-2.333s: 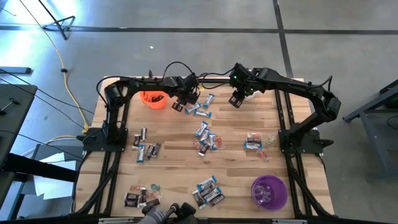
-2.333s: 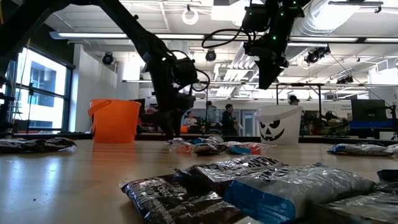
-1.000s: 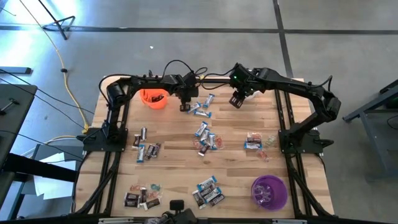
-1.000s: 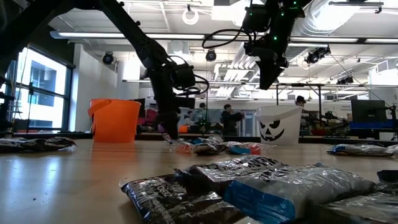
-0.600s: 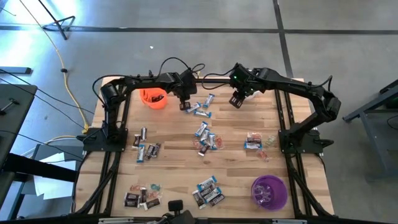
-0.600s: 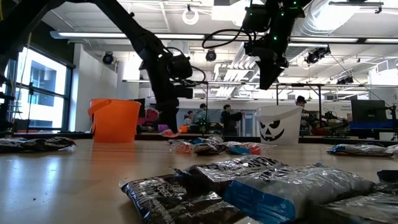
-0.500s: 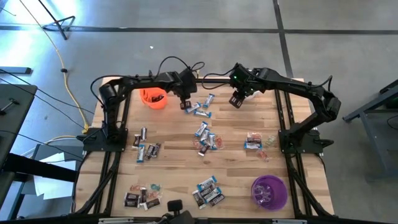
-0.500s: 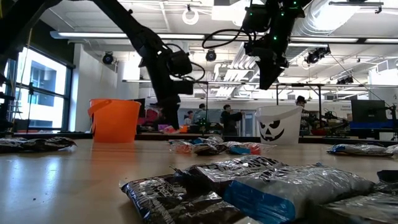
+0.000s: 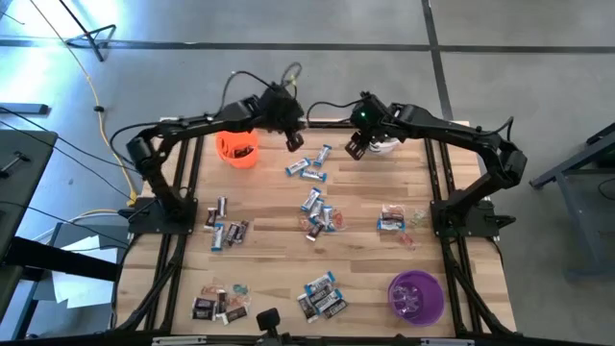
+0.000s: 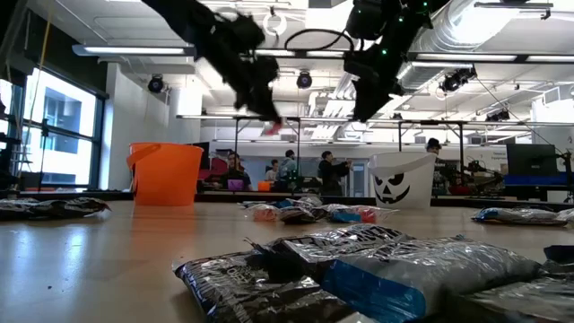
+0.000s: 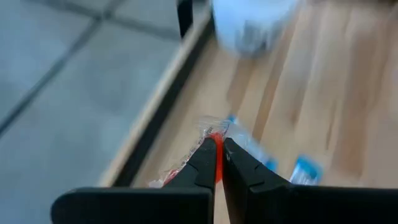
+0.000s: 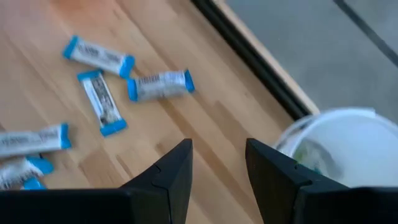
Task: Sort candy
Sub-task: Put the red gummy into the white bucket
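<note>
Above the bench's far edge (image 9: 317,122), between the orange cup (image 9: 236,150) and the white cup (image 9: 384,144), a reddish candy (image 11: 212,144) hangs pinched by one thin end in the pressed-together left tool (image 9: 294,140). With so slight a hold, a quick swing could shake it loose over that far edge and onto the floor. The spread, empty right tool (image 9: 354,150) hovers beside the white cup, crowding that side, while toward the orange cup the air looks open.

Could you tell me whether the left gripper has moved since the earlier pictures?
Yes. In the low view the left gripper, shut on a red candy, has risen well above the orange cup; earlier it hung beside the cup.
</note>
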`<act>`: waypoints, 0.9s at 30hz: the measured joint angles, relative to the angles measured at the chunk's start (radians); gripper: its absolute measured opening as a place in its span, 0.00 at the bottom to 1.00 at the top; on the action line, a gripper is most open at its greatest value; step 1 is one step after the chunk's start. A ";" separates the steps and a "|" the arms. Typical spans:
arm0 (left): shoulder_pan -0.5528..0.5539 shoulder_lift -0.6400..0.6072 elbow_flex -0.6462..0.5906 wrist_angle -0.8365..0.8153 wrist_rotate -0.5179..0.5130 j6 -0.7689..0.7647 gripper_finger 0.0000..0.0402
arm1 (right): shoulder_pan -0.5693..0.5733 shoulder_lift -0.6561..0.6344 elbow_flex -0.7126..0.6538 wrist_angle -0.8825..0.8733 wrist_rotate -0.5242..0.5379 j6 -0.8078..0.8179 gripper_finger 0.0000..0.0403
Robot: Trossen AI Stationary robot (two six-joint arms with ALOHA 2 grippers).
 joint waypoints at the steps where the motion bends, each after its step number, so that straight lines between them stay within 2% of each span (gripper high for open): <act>1: 0.000 -0.023 0.001 0.021 0.003 -0.015 0.00 | 0.000 0.000 0.000 0.023 0.000 0.000 0.36; 8: -0.001 -0.156 0.001 0.153 0.006 -0.098 0.00 | 0.015 0.000 0.000 0.227 -0.019 0.027 0.36; 15: -0.005 -0.177 0.001 0.219 0.006 -0.179 0.00 | 0.079 0.000 0.000 0.479 -0.029 0.002 0.36; 21: -0.012 -0.177 0.001 0.270 0.006 -0.228 0.00 | 0.138 0.000 0.000 0.652 0.081 -0.095 0.36; 27: -0.037 -0.183 0.001 0.315 0.013 -0.269 0.00 | 0.146 0.000 0.000 0.725 0.097 -0.114 0.36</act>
